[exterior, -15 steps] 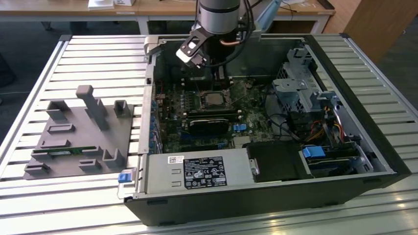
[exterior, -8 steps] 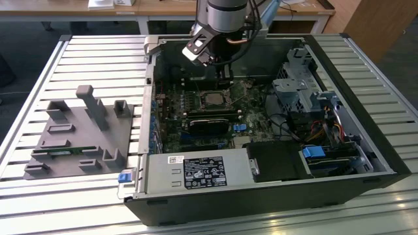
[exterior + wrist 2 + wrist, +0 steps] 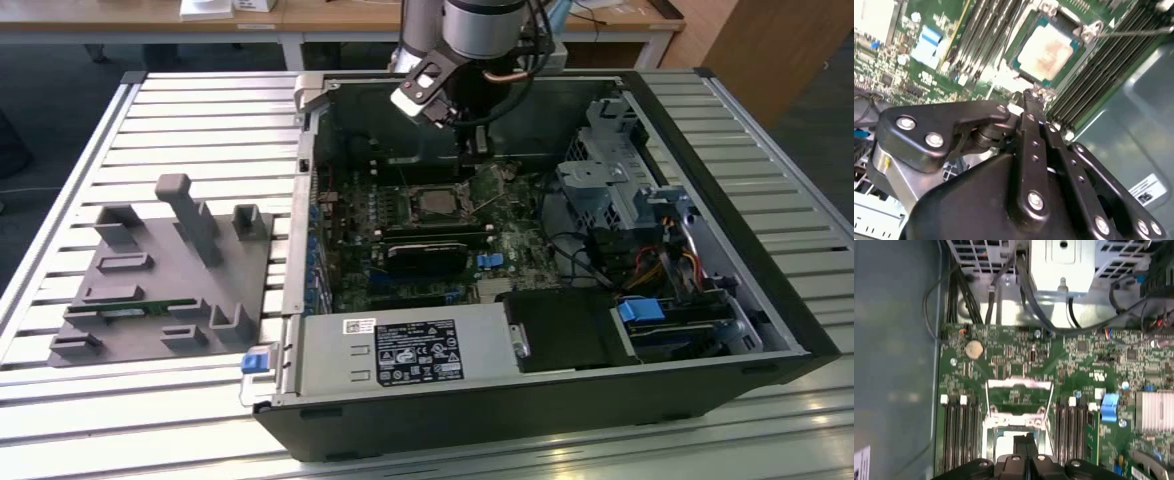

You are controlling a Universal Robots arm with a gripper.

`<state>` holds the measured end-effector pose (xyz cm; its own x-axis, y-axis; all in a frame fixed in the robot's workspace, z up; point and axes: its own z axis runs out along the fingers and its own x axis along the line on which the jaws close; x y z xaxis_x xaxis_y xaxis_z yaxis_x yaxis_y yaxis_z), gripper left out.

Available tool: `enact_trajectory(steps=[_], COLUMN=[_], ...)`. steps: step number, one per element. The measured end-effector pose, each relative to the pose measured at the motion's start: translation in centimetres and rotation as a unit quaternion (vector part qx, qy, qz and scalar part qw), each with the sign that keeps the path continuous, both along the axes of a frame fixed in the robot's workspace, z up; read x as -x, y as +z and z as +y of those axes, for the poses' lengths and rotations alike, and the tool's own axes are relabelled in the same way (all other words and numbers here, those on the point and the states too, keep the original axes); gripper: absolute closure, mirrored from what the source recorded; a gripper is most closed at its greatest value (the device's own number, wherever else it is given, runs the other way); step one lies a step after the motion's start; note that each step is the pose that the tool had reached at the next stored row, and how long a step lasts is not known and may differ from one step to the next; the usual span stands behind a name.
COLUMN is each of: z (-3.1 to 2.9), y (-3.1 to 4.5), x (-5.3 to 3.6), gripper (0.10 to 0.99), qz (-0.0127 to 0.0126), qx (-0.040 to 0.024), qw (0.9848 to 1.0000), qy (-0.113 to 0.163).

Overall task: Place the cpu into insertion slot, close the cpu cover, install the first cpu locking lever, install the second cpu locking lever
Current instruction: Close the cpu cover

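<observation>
The cpu, a square chip with a dull silver top, lies flat in the insertion slot on the green board; in the exterior view the cpu sits mid-board inside the case. The cpu cover, a thin silvery frame with a window, stands raised just beyond the socket. My gripper hangs close above the socket's edge with its black fingers pressed together and nothing between them. In the exterior view the gripper is just behind the socket. A thin lever rod sticks out beside the slot.
Long memory slots flank the socket on both sides. A grey fixture block sits on the slatted table at the exterior view's left. Inside the case are a power supply, a drive cage and loose cables.
</observation>
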<state>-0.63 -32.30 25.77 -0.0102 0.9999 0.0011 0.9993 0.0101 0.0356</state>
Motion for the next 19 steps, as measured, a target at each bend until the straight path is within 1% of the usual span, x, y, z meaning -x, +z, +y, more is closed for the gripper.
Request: enact_trajectory(steps=[4, 5, 12, 19], z=[0.0, 0.0, 0.0, 0.0], y=[0.0, -0.01, -0.1, -0.13], x=[-1.26, -1.45, -2.21, -3.27], gripper=[0.98, 0.98, 0.98, 0.98], qz=[0.0013, 0.0015, 0.0016, 0.0015], qx=[-0.0019, -0.002, -0.002, -0.0021], qw=[1.0, 1.0, 1.0, 1.0], qy=[0.0, 0.0, 0.0, 0.0])
